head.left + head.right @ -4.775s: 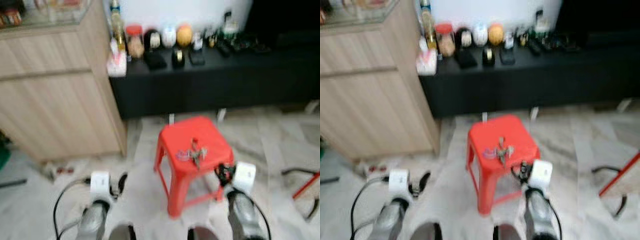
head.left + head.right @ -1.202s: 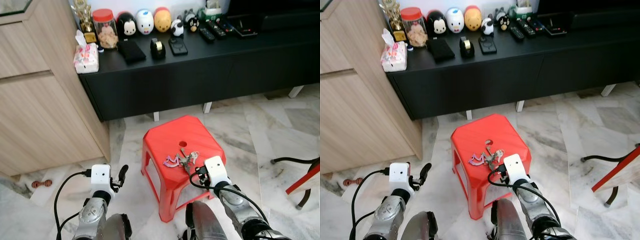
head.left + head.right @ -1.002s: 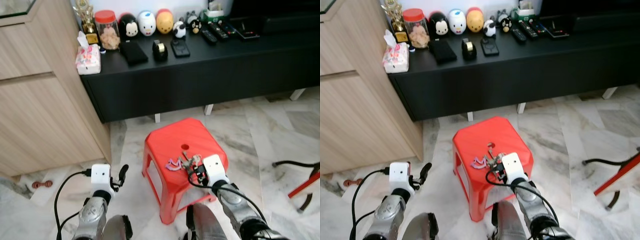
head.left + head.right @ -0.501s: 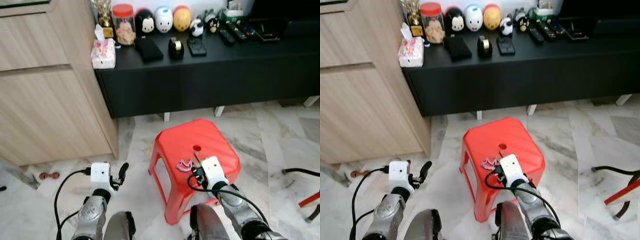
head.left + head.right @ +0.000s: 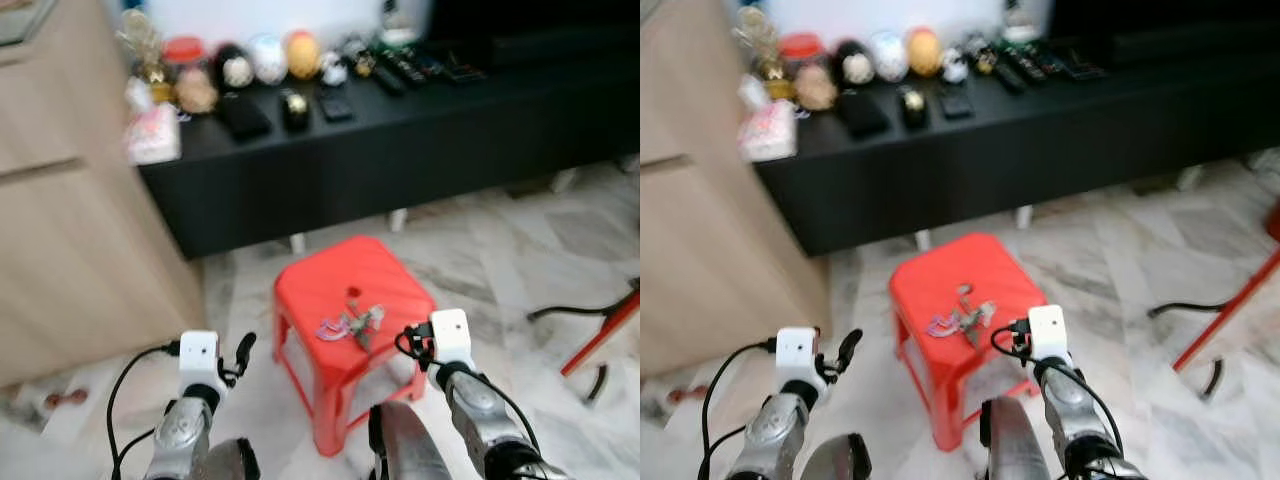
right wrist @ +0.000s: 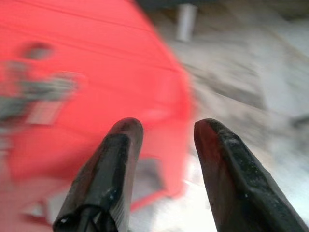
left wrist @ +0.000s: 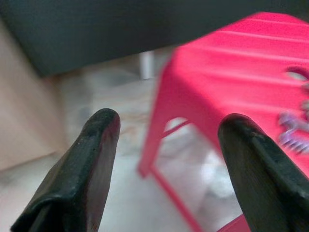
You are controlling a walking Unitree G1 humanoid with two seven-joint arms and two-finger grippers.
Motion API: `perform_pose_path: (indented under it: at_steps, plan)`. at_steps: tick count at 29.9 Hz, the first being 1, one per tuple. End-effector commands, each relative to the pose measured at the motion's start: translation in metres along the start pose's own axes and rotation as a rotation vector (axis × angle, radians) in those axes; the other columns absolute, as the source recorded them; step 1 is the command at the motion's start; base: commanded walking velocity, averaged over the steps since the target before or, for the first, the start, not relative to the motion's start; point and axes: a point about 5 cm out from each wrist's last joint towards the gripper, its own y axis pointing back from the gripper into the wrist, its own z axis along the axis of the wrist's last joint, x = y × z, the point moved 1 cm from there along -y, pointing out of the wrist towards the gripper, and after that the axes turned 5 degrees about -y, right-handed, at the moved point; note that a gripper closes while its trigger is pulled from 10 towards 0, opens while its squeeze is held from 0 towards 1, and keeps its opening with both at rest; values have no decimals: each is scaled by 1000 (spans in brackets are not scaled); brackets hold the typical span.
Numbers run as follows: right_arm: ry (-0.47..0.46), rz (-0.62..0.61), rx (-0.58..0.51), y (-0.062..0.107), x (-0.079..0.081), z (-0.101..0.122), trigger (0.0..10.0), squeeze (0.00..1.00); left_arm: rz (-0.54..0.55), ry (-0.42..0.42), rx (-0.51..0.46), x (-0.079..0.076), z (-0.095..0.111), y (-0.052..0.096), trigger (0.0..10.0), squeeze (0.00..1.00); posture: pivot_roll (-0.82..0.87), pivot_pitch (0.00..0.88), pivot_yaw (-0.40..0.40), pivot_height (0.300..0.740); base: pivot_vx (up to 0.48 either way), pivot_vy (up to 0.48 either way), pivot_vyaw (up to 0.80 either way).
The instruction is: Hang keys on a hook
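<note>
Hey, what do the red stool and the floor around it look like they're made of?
The red stool looks like moulded plastic: uniform glossy red, ribbed top, a hole in the seat. The floor seems to be polished marble or marble-look tile, pale with grey veining; which one cannot be told.

Keys [image 5: 352,324] on stool [image 5: 330,290], cabinet [image 5: 400,140] behind — right hand [image 5: 413,345] beside stool.

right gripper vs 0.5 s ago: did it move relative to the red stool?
Yes. The right gripper has pulled back off the red plastic stool, now sitting open at its right edge, to the right of the bunch of keys it was over.
</note>
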Motion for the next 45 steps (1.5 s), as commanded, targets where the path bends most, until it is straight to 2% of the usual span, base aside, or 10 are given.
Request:
perform_pose_path:
  at_steps: [1,10,12,16,21,24,27,34,40,45]
  plan:
    - [-5,-6,2,0,1,0,10000,0,11,4,18,4,-5,4,10000,0,-156,119,5,593,300,0,0]
    - [42,62,-15,0,7,3,10000,0,26,-5,17,5,-5,3,10000,0,-154,121,6,593,91,0,0]
    - [107,137,-13,0,15,3,10000,0,28,-7,18,5,-5,3,10000,0,-155,122,5,593,0,0,0]
    - [346,328,-39,3,30,7,10000,0,30,-9,15,5,-4,3,10000,0,-152,124,6,593,0,0,0]
    - [565,497,-64,8,36,12,10000,0,34,-8,16,6,-4,2,10000,0,-154,122,3,593,0,0,0]
    - [593,552,-43,9,36,13,10000,0,35,-9,15,6,-4,2,10000,0,-155,122,3,593,0,0,0]
    - [696,632,-9,12,38,10,10000,0,35,-9,10,6,-3,2,10000,0,-153,124,2,593,0,0,0]
    - [742,737,85,15,45,-3,10000,0,39,-10,13,6,-4,3,10000,0,-149,127,3,593,0,0,0]
    - [862,664,70,8,48,0,10000,0,35,-11,16,6,-5,4,10000,0,-140,136,4,593,0,0,0]
    - [863,571,36,0,48,12,10000,0,37,-13,16,8,-6,5,10000,0,-133,144,3,593,0,0,0]
